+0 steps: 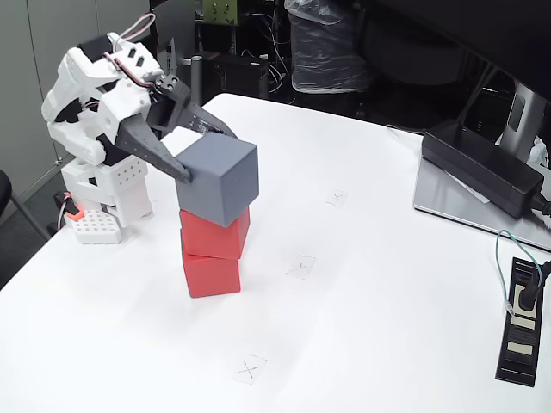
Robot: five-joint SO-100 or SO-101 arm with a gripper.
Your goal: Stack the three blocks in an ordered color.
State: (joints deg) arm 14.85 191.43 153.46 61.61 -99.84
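Stack: slate grey matte cube [220, 181] tops two bright red matte cubes [212, 252], left of centre on the white counter [370, 327].
Claw [207, 151]: dark fingers grasping the grey cube's far-left edges.

Grey block [219, 181] atop two red blocks [213, 252]

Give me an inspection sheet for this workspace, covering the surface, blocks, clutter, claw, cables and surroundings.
Surface: white table with faint X marks.
Job's things: grey block tops a stack of two red blocks, upper red block on lower red block; the stack is not square.
Clutter: black box on a grey slab; black power strip.
Claw: claw straddles the grey block's top rear corner, fingers against it; grip cannot be told.
Cables: green cable to the strip; wires on the arm.
Surroundings: dark office, wrapped chair.
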